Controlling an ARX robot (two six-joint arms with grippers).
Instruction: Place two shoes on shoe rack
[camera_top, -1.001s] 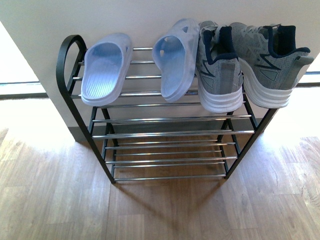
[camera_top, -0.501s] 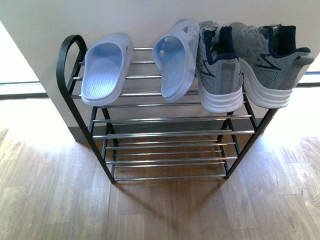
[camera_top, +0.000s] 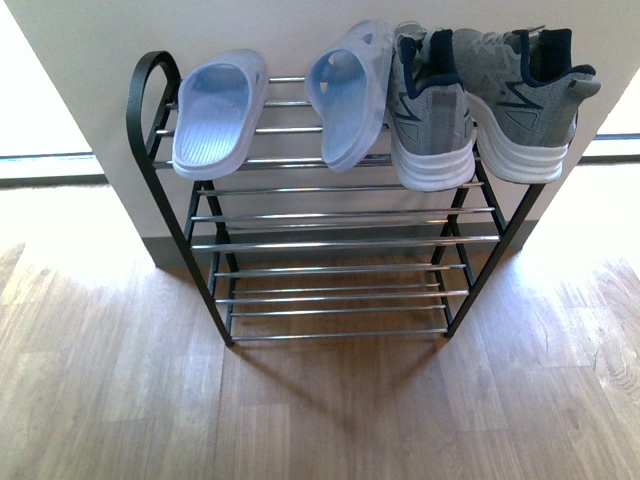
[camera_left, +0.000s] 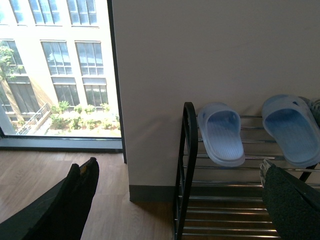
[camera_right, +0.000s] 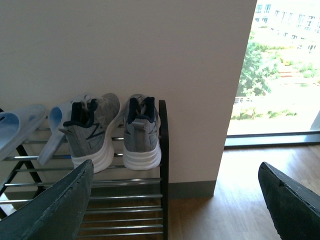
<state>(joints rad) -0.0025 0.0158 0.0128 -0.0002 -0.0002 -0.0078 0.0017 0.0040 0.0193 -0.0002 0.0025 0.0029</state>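
While both jaws stand apart, empty, the sneakers (camera_top: 480, 100) sit beyond on the rack (camera_top: 330, 240).

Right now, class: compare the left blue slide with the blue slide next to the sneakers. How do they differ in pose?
The left slide lies flat on the rods, footbed up; the right slide is tipped on its side, leaning toward the grey sneaker. The left slide stands apart; the right one crowds its neighbour. Both are pale blue and sit on the shoe rack's top tier.

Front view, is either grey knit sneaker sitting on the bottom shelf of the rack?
No, both grey knit sneakers rest on the top tier of the black-framed chrome-rod shoe rack, beside the pale blue rubber slides.
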